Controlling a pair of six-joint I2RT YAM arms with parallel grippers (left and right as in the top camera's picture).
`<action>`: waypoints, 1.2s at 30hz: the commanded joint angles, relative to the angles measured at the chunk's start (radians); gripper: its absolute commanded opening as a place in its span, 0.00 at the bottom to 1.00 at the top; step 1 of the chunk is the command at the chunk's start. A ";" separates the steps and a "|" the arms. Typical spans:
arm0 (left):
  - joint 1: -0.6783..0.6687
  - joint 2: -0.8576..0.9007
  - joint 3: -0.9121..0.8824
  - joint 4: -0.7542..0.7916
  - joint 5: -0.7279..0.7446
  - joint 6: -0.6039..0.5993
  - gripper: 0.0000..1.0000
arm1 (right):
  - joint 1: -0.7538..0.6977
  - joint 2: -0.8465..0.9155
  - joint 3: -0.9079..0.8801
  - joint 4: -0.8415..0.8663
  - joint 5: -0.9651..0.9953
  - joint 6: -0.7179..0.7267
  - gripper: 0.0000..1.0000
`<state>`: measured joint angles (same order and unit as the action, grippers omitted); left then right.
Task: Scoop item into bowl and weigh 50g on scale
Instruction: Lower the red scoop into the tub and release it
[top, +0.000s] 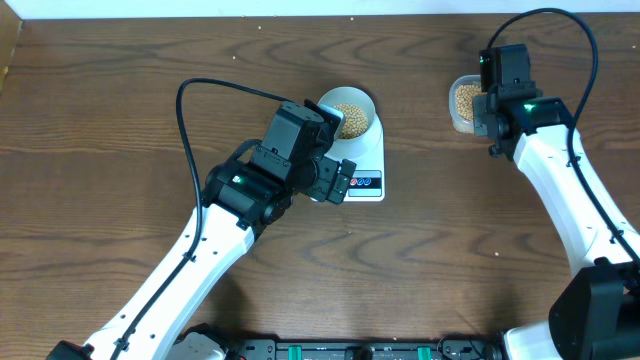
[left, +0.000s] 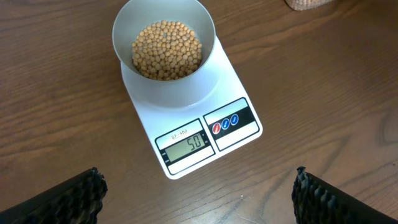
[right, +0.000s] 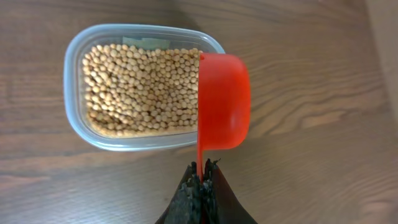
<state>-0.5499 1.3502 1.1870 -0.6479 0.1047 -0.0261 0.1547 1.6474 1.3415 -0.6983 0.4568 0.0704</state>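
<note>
The pale bowl (left: 164, 53) stands on the white scale (left: 193, 134) and holds tan beans (left: 166, 51); the display reads 50. Bowl (top: 348, 112) and scale (top: 366, 172) also show in the overhead view. My left gripper (left: 198, 193) is open and empty, hovering over the left edge of the scale. My right gripper (right: 202, 177) is shut on the handle of a red scoop (right: 224, 102), which is turned on its side at the right edge of the clear container (right: 74, 93) of beans (right: 140, 90).
The clear bean container (top: 463, 100) sits at the back right of the wooden table (top: 120, 100), under my right arm. My left arm lies diagonally across the table from the front left.
</note>
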 joint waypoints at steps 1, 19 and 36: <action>0.005 0.003 0.004 -0.003 -0.009 -0.005 0.98 | -0.025 -0.024 0.005 0.007 -0.101 0.181 0.01; 0.005 0.003 0.004 -0.003 -0.009 -0.005 0.98 | -0.150 -0.024 -0.135 0.232 -0.494 0.625 0.22; 0.005 0.003 0.004 -0.003 -0.009 -0.005 0.98 | -0.220 -0.024 -0.135 0.175 -0.652 0.612 0.99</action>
<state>-0.5499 1.3502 1.1870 -0.6479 0.1047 -0.0261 -0.0467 1.6470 1.2095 -0.5053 -0.1284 0.6895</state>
